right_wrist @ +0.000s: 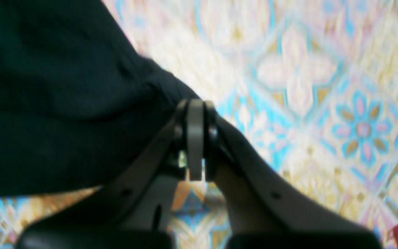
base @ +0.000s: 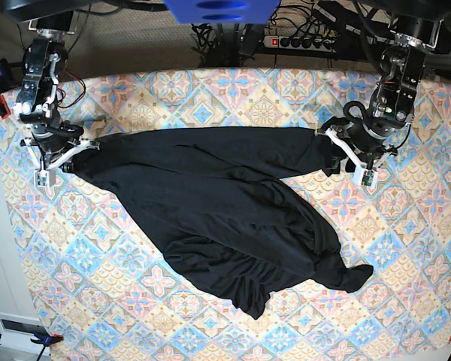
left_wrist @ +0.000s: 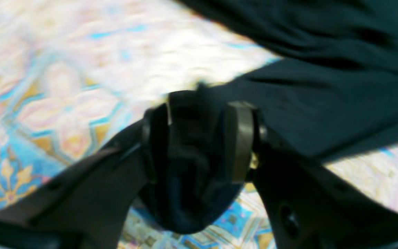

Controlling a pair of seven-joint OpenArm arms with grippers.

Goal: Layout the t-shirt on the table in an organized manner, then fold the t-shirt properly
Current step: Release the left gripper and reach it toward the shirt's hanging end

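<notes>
Lying bunched and twisted across the table (base: 406, 248), the t-shirt (base: 210, 203) is being stretched along its far edge only. At the far left, cloth is being pinched by the shut right gripper (right_wrist: 195, 138). At the far right, fabric sits between the parted jaws of the left gripper (left_wrist: 202, 138). Spreading is partly done; folding is not begun.

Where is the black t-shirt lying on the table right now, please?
In the base view the t-shirt lies mid-table, stretched between both pincers, its bulk bunched toward the near edge.
</notes>
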